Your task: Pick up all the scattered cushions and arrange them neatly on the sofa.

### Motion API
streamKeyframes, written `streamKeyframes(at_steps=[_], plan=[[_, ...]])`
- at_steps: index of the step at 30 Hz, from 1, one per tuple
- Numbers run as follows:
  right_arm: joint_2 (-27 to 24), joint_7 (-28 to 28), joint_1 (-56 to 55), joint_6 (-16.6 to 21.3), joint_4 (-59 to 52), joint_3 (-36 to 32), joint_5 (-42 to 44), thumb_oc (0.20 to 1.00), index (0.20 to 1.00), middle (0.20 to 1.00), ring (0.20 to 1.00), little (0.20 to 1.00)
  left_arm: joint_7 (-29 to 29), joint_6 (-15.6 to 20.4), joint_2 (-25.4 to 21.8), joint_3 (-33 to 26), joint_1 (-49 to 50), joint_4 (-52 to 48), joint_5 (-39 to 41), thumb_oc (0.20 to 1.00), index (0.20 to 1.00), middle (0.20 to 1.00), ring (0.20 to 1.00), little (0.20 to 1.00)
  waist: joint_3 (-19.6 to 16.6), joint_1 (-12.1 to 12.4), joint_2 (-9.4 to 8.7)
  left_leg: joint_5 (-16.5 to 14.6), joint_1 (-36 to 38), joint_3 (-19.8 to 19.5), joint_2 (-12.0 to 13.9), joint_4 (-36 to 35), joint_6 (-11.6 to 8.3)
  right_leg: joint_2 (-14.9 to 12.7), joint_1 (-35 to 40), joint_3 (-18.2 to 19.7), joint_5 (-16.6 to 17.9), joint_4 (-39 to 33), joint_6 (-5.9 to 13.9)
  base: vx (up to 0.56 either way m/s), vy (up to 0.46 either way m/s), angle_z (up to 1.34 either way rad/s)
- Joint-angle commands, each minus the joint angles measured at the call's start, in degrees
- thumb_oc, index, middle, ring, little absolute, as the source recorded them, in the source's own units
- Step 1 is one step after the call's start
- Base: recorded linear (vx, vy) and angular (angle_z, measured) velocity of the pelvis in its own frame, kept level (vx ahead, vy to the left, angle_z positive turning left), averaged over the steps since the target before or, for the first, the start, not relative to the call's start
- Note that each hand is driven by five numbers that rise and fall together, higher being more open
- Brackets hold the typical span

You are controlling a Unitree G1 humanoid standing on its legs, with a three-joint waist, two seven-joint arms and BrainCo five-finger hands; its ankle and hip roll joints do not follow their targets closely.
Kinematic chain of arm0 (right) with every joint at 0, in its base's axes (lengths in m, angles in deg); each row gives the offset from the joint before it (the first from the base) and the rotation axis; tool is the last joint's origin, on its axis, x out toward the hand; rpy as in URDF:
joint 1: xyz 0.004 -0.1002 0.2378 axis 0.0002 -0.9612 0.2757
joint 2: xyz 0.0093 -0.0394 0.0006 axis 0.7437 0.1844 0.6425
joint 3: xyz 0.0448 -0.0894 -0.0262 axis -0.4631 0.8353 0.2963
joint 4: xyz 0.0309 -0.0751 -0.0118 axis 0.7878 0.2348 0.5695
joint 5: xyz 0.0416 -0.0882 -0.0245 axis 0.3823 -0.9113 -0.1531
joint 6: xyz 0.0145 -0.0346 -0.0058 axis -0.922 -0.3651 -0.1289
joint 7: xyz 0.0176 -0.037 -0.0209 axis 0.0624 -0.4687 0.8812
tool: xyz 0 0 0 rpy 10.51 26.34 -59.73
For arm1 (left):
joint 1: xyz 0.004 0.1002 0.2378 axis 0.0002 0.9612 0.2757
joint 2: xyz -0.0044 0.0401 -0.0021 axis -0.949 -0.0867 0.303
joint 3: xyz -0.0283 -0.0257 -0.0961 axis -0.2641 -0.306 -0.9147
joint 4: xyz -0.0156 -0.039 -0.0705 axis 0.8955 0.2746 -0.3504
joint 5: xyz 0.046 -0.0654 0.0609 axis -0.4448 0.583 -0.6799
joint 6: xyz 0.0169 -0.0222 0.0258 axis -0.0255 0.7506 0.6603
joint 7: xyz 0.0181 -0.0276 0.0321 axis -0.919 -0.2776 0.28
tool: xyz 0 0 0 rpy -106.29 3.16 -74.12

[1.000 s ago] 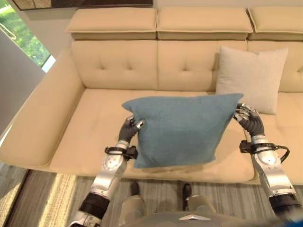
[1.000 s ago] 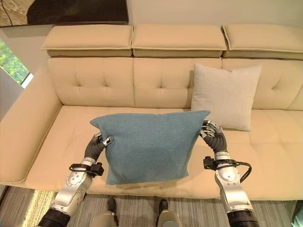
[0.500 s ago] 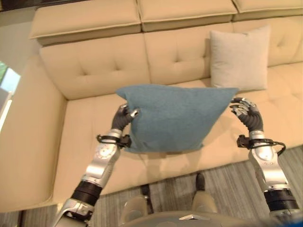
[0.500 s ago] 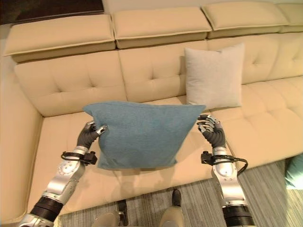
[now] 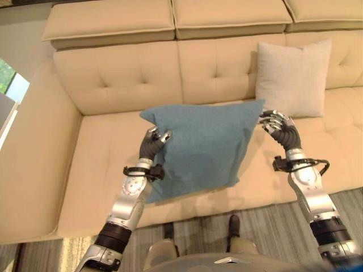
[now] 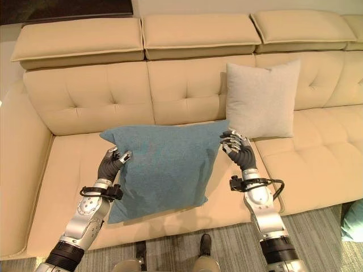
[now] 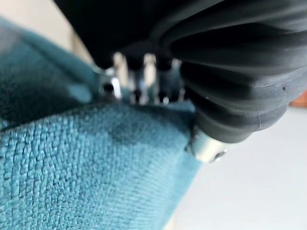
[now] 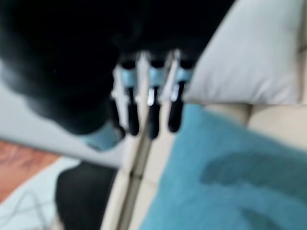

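- Left hand (image 6: pixel 112 163) is curled round the left edge of the blue cushion (image 6: pixel 164 167), which hangs tilted above the sofa (image 6: pixel 85 96) seat.
- Right hand (image 6: pixel 238 152) sits at the cushion's upper right corner, fingers bent loosely; whether it grips I cannot tell.
- Grey cushion (image 6: pixel 260 99) leans upright against the sofa back, far right.

Grey striped carpet (image 6: pixel 317 221) runs along 6 o'clock; a window (image 5: pixel 8 79) shows greenery at 9 o'clock.

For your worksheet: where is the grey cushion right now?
The grey cushion leans upright against the sofa backrest, on the robot's right, behind the blue cushion.
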Motion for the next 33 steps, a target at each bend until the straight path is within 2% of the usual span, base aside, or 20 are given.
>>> streamKeyframes(at_steps=[1, 3, 5, 10, 11, 12, 14, 17, 21, 22, 29, 33], plan=[[-0.57, -1.97, 9.05, 3.33, -3.97, 1.75, -1.05, 0.2, 0.2, 0.2, 0.2, 0.2, -2.73, 7.13, -1.71, -0.32, -9.6, -6.19, -0.8, 0.2, 0.2, 0.2, 0.2, 0.2, 1.28, 0.84, -2.3, -5.28, -2.77, -0.97, 0.99, 5.52, -2.39, -0.26, -2.08, 1.0, -4.22, 4.42, -0.4, -0.08, -0.041, 0.2], [-0.87, -2.82, 12.26, 3.41, -3.36, 3.03, -1.1, 0.2, 0.2, 0.2, 0.2, 0.2, -3.79, 7.46, -2.1, 0.29, -12.34, -4.87, -1.08, 0.2, 0.2, 0.2, 0.2, 0.2, 1.56, 0.82, -2.16, -4.8, -3.55, -1.17, 1.09, 4.98, -2.51, -0.16, -2.91, 0.98, -4.07, 4.35, -0.44, -0.04, -0.011, 0.23], [-1.57, -4.85, 19.19, 3.12, -1.35, 6.34, -0.97, 0.2, 0.2, 0.2, 0.2, 0.2, -6.86, 8.25, -2.84, 2.3, -19.47, -1.28, -1.22, 0.2, 0.2, 0.2, 0.2, 0.2, 1.82, 0.86, -1.73, -3.41, -5.0, -1.62, 0.65, 3.24, -2.74, 0.15, -4.86, 1.42, -3.31, 3.93, -0.47, -0.06, 0.021, 0.11], [-2.61, -6.15, 24.56, 2.34, 1.09, 8.78, -1.82, 0.2, 0.2, 0.2, 0.2, 0.2, -8.5, 8.68, -3.92, 3.56, -25.75, 1.21, -1.45, 0.2, 0.2, 0.2, 0.2, 0.2, 1.51, 0.7, -1.48, -2.19, -5.85, -1.6, 0.33, 1.32, -2.85, 0.39, -6.12, 1.62, -2.77, 3.17, -0.36, 0.0, 0.009, 0.03], [-3.54, -7.03, 24.6, 1.48, 1.72, 8.73, -3.35, 0.555, 0.555, 0.555, 0.555, 0.555, -9.03, 8.57, -4.44, 3.58, -27.27, 1.63, -1.68, 0.2, 0.2, 0.2, 0.2, 0.2, 1.87, 0.53, -1.51, -2.07, -6.04, -1.46, 0.22, 1.33, -2.87, 0.38, -6.38, 1.83, -2.58, 3.08, -0.33, 0.0, 0.009, 0.04], [-3.54, -7.03, 24.6, 1.48, 1.72, 8.73, -3.35, 1.0, 1.0, 1.0, 1.0, 1.0, -9.03, 8.58, -4.44, 3.58, -27.27, 1.64, -1.68, 0.2, 0.2, 0.2, 0.2, 0.2, 1.88, 0.54, -1.51, -2.07, -6.04, -1.45, 0.22, 1.33, -2.87, 0.38, -6.39, 1.84, -2.58, 3.09, -0.33, 0.0, 0.0, 0.0], [-4.69, -8.16, 22.76, 0.62, 1.69, 7.14, -5.96, 1.0, 1.0, 1.0, 1.0, 1.0, -9.13, 8.52, -5.17, 2.95, -27.26, 1.52, -1.99, 0.2, 0.2, 0.2, 0.2, 0.2, 2.21, 0.21, -1.48, -2.18, -6.22, -1.33, 0.08, 1.57, -2.84, 0.36, -6.83, 2.18, -2.52, 3.27, -0.28, 0.0, 0.0, 0.0], [-6.56, -10.48, 13.49, -0.3, 0.04, -0.26, -10.74, 1.0, 1.0, 1.0, 1.0, 1.0, -8.44, 7.92, -6.47, 0.56, -24.1, 0.82, -3.53, 0.2, 0.2, 0.2, 0.2, 0.2, 2.95, -1.32, -1.16, -2.77, -6.26, -0.63, -0.11, 2.56, -2.59, 0.25, -7.44, 3.48, -2.55, 4.13, -0.3, 0.0, -0.003, -0.03], [-6.33, -8.85, 7.35, -0.49, -0.21, -3.83, -9.22, 1.0, 1.0, 1.0, 1.0, 1.0, -5.76, 7.3, -7.49, -1.47, -19.37, -0.1, -3.96, 0.2, 0.2, 0.2, 0.2, 0.2, 2.94, -2.39, -0.52, -3.04, -5.27, 0.44, 0.11, 2.31, -2.43, 0.24, -7.68, 4.75, -2.74, 4.42, -0.41, -0.01, -0.025, -0.22], [-6.33, -8.8, 7.18, -0.52, -0.32, -3.85, -9.19, 1.0, 1.0, 1.0, 1.0, 1.0, -5.73, 7.27, -7.48, -1.48, -19.22, -0.19, -3.95, 0.2, 0.2, 0.2, 0.2, 0.2, 2.87, -2.32, -0.55, -3.03, -5.19, 0.52, 0.12, 2.25, -2.43, 0.24, -7.68, 4.82, -2.74, 4.43, -0.41, -0.03, -0.038, -0.27], [-4.93, -1.11, 2.66, 0.33, 5.64, -3.43, 1.51, 1.0, 1.0, 1.0, 1.0, 1.0, 1.59, 5.94, -7.09, -0.69, -14.28, -1.01, -1.8, 0.2, 0.2, 0.2, 0.2, 0.2, 3.64, -3.14, 2.49, -2.21, -4.46, 2.52, -0.38, 1.55, -3.0, -0.27, -7.76, 5.52, -2.81, 4.3, -0.55, -0.05, -0.041, -0.08], [-7.16, 0.3, 4.72, -0.94, 9.83, -1.5, 1.24, 1.0, 1.0, 1.0, 1.0, 1.0, 3.98, 5.63, -7.92, -0.06, -13.56, -1.22, -1.26, 0.2, 0.2, 0.2, 0.2, 0.2, 4.05, -2.8, 4.18, -1.64, -4.65, 3.17, -0.59, 1.01, -3.2, -0.66, -8.68, 5.75, -2.55, 4.48, -0.59, -0.05, -0.031, 0.04]])
